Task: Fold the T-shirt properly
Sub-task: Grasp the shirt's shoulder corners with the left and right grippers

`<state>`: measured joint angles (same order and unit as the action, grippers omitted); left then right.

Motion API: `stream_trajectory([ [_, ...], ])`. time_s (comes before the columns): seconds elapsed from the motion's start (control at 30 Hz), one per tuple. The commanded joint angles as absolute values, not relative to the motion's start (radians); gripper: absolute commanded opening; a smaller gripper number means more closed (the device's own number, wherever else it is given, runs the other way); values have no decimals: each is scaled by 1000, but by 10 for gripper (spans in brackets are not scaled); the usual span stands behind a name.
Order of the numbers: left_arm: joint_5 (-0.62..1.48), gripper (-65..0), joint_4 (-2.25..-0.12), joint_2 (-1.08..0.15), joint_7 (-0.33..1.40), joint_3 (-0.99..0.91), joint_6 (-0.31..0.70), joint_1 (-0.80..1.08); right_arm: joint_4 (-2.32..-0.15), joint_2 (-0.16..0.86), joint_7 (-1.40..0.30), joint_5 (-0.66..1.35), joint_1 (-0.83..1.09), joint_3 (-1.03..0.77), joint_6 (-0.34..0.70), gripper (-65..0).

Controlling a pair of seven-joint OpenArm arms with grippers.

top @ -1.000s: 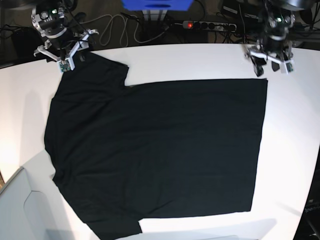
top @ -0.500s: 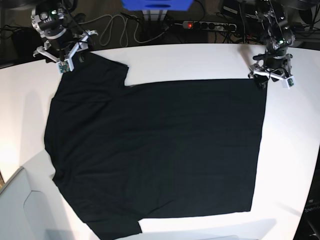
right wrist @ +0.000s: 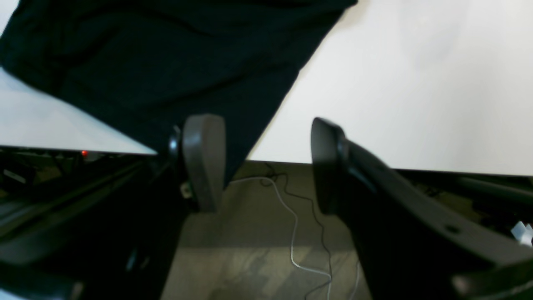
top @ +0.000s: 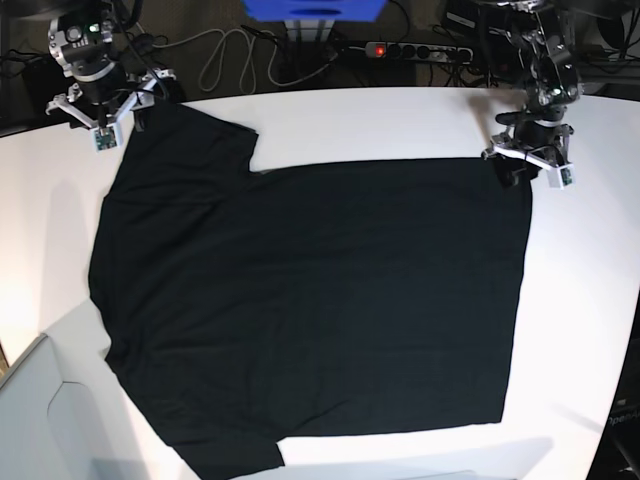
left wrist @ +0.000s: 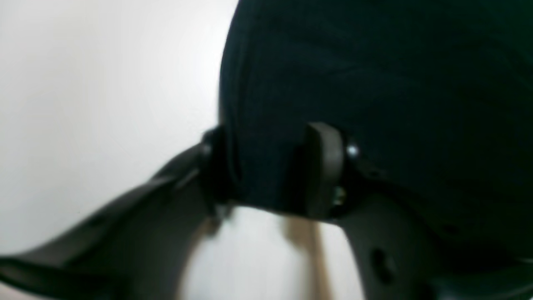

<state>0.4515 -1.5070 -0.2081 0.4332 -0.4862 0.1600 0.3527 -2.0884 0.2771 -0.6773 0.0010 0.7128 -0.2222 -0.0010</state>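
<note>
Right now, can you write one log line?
T-shirt: flat, plain side up | left gripper: straddling hem corner | right gripper: open, at sleeve

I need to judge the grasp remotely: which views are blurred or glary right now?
Left wrist: soft and smeared, T-shirt a featureless black, table washed out. Right wrist: gripper fingers blurry, table glaring white. Base: sharp, curved at the edges, shirt folds barely readable.

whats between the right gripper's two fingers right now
Nothing is pinched: in the right wrist view the gap of the right gripper shows the sleeve's edge, white table top, and floor and cables past the table edge; the T-shirt lies beside one finger.
</note>
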Motion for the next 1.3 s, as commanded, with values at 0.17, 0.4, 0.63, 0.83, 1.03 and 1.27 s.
stream_trajectory([
  [0.17,453,-616,-1512,-211,461,-489,157,380,-2101,286,-667,-4,707,-226,1,-357],
  [0.4,453,-650,-1514,-211,461,-490,156,387,-2031,286,-762,-4,625,-226,59,-324],
  [0.63,453,-650,-1523,-213,461,-490,156,406,-1966,285,-779,-4,559,-228,124,-201],
  [0.83,453,-650,-1518,-213,460,-490,156,418,-1914,283,-779,2,532,-223,125,-201],
  [1.03,450,-650,-1515,-213,460,-490,156,418,-1853,282,-779,4,499,-222,125,-201],
  [1.27,450,-650,-1515,-213,456,-490,156,432,-1794,282,-777,4,473,-226,170,-291],
])
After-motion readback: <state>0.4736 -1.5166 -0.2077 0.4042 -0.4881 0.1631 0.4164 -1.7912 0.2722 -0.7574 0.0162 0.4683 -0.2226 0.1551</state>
